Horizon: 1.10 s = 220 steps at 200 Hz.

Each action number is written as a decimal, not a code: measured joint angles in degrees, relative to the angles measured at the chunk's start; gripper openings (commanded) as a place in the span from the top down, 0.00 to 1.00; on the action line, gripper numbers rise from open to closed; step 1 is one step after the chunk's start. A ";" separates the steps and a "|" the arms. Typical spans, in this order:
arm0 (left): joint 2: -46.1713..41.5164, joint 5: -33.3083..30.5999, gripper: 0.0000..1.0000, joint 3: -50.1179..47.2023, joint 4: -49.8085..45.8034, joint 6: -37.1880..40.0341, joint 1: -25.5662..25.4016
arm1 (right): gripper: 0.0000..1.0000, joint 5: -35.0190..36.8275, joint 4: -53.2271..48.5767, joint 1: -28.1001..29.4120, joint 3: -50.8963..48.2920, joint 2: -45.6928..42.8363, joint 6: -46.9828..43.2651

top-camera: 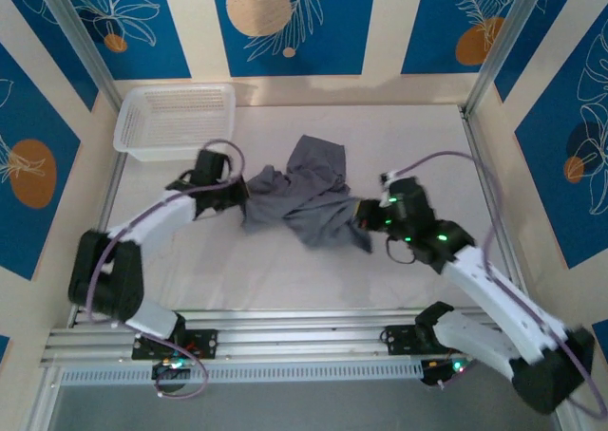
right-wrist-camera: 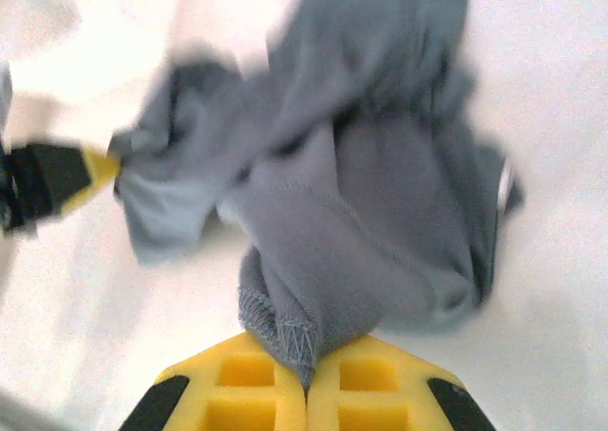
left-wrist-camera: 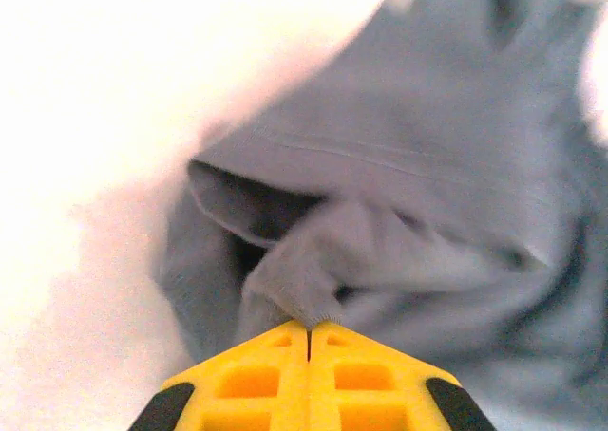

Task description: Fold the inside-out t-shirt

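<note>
A white basket sits at 10 o'clock on the table. The left gripper is clenched on the 9 o'clock edge of the inside-out t-shirt, which lies crumpled near the table's centre. The right gripper pinches a stitched hem at the shirt's 4 o'clock.

Robot test cell, lab type. Evidence: aluminium profile posts; cream-and-blue printed wall panels enclosing white table on three sides; left arm and right arm bolted to slotted rail; exposed purple cabling; green status lights.
</note>
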 measured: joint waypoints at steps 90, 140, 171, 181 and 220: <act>-28.15 -6.51 1.00 23.41 -9.22 3.82 9.49 | 1.00 5.20 9.66 -9.66 25.20 -13.68 -14.71; -26.16 -7.28 1.00 13.57 -14.19 3.28 9.49 | 1.00 5.33 13.49 -9.66 30.91 -8.87 -18.43; -27.80 -11.80 0.80 1.84 -17.44 2.75 9.49 | 1.00 4.02 12.50 -9.66 37.44 -4.48 -19.52; -27.82 -14.32 0.68 -0.83 -18.84 3.17 9.51 | 1.00 2.27 10.47 -9.66 40.89 -1.90 -19.65; -29.00 -7.21 0.44 -6.23 -14.53 2.78 9.51 | 1.00 -12.33 2.99 -9.07 52.24 11.96 -19.17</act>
